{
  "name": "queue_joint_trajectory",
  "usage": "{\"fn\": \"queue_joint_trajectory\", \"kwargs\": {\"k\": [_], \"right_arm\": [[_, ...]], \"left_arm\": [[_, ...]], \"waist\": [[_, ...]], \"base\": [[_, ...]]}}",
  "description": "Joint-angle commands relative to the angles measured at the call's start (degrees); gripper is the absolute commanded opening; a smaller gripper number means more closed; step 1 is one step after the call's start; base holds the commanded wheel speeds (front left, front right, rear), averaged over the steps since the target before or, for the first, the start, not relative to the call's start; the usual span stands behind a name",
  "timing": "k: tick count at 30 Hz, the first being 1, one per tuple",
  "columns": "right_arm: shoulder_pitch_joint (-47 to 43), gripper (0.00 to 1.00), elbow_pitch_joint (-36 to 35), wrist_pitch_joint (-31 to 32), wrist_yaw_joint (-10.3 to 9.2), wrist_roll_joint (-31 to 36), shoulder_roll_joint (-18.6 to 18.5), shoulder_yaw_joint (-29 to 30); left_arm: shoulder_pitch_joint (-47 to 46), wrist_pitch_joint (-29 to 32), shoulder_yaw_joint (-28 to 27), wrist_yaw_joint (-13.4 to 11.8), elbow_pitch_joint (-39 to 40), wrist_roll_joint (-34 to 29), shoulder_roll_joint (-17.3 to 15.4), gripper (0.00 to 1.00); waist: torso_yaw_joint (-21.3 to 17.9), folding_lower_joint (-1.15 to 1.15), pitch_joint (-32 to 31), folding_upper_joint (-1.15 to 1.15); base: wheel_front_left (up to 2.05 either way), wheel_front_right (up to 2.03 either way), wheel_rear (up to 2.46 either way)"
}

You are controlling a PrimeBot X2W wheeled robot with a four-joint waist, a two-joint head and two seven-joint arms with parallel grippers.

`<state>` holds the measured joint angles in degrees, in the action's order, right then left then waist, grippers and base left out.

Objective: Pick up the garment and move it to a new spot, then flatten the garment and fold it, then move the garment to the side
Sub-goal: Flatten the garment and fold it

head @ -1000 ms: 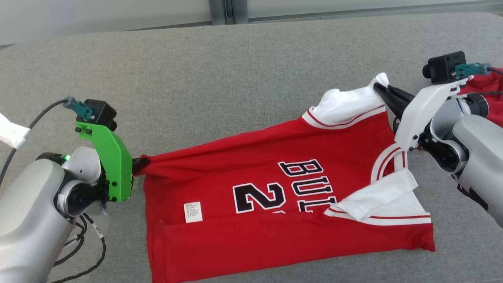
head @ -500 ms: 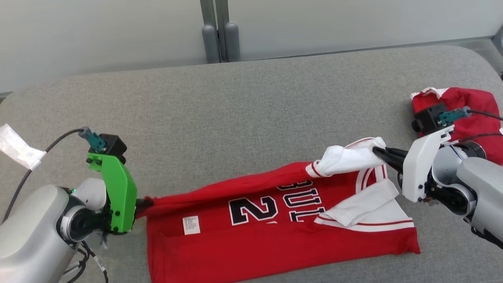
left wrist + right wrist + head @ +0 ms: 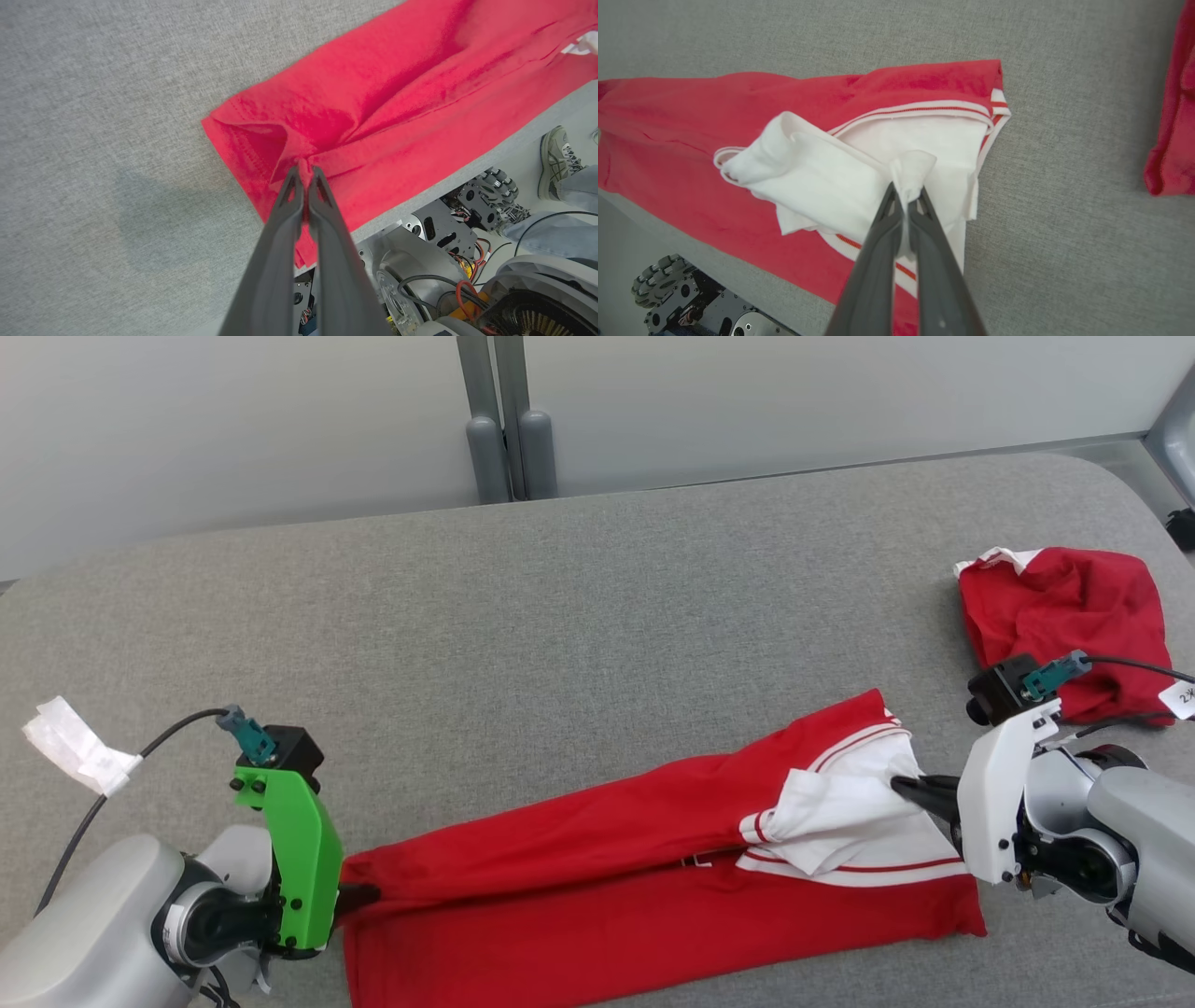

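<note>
As both pairs of jaws clenched on cloth, the garment point(image 3: 644, 915) lay as one long, narrow red band along the near edge of the grey desk point(image 3: 560, 616), folded lengthwise on itself. The left jaws pinched a red fold at the hem end, toward the desk's left. The right jaws gripped a tuft of white sleeve point(image 3: 840, 812) at the end toward the desk's right.

The fold hid the jersey's lettering and number; only a dark sliver point(image 3: 695, 861) showed at the crease. The head view's bottom edge cut off the band's near left corner, and the left wrist view showed that corner reaching the desk's near edge. A green bracket point(image 3: 299, 859) on the left arm point(image 3: 93, 933) hid most of the left jaws in the head view. A white bracket point(image 3: 994, 803) on the right arm point(image 3: 1139, 831) covered all but the tips of the right jaws.

Two red garments were on the desk. The second red garment point(image 3: 1060, 616), smaller and rumpled, sat well apart near the far right corner, a white edge at its far left tip. A scrap of white tape point(image 3: 75, 751) clung to the left arm's cable. Two grey posts point(image 3: 504, 439) stood beyond the far edge. Below the near edge, one shoe point(image 3: 556, 158) and a pale trouser leg point(image 3: 579, 186) of a person showed, cut off by the frame.
</note>
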<state>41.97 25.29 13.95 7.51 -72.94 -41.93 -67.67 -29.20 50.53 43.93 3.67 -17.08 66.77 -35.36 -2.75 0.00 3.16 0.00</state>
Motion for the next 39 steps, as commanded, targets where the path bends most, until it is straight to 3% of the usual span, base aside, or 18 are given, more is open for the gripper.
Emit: {"fn": "queue_joint_trajectory", "kwargs": {"k": [1, 7, 12, 19, 24, 26, 28, 32, 35, 39], "right_arm": [[-0.94, 1.0, 0.45, 0.74, -0.05, -0.77, 0.37, 0.16], [-2.93, 1.0, 0.05, 2.22, -0.04, -2.54, 0.11, 0.57], [-4.11, 1.0, -2.93, -2.7, -0.04, -3.73, -1.72, 3.84], [-7.15, 1.0, -8.17, -20.96, -0.04, -1.44, -4.15, 12.04], [-10.53, 1.0, -7.96, -28.64, -0.04, 2.57, -2.89, 19.07], [-12.56, 1.0, -8.55, -29.11, -0.04, 5.58, -1.06, 24.19], [-15.63, 1.0, -9.33, -29.1, -0.04, 10.05, 1.77, 33.47], [-25.49, 1.0, -12.11, -29.11, -0.04, 20.93, 9.92, 47.33], [-31.54, 1.0, -14.5, -29.13, -0.05, 29.1, 14.68, 55.59], [-37.86, 1.0, -15.89, -29.13, -0.03, 37.88, 20.52, 61.64]], "left_arm": [[0.89, 0.01, -0.05, -0.32, 0.01, -0.05, -0.38, 1.0], [0.99, -1.41, -0.44, 0.04, -0.18, -0.73, -0.84, 1.0], [-0.02, -7.45, -2.72, 0.48, 2.18, -2.59, -2.01, 1.0], [3.32, -26.01, -7.81, -2.14, 7.04, -10.08, -3.68, 1.0], [7.39, -40.18, -11.94, -7.28, 10.0, -14.98, -3.43, 1.0], [9.86, -45.89, -13.72, -9.45, 10.79, -16.16, -2.71, 1.0], [12.27, -51.74, -15.4, -11.16, 11.67, -17.18, -2.07, 1.0], [18.06, -61.85, -17.89, -13.67, 12.91, -18.43, 0.22, 1.0], [22.08, -64.96, -19.94, -15.1, 13.69, -20.04, 1.83, 1.0], [26.48, -65.78, -22.45, -15.3, 14.38, -23.5, 5.14, 1.0]], "waist": [[0.03, 0.0, 0.01, 0.0], [0.52, 0.0, -0.85, 0.0], [1.07, 0.0, -2.14, 0.0], [1.76, 0.0, -3.5, 0.0], [2.32, 0.0, -4.03, 0.0], [2.56, 0.0, -4.24, 0.0], [2.73, 0.0, -4.29, 0.0], [3.2, 0.0, -4.45, 0.0], [3.45, 0.0, -4.35, 0.0], [3.81, 0.0, -4.06, 0.0]], "base": [[0.0, 0.0, 0.0], [0.0, 0.0, 0.0], [0.0, 0.0, 0.0], [0.0, 0.0, 0.0], [0.0, 0.0, 0.0], [0.0, 0.0, 0.0], [0.0, 0.0, 0.0], [0.0, 0.0, 0.0], [0.0, 0.0, 0.0], [0.0, 0.0, 0.0]]}}
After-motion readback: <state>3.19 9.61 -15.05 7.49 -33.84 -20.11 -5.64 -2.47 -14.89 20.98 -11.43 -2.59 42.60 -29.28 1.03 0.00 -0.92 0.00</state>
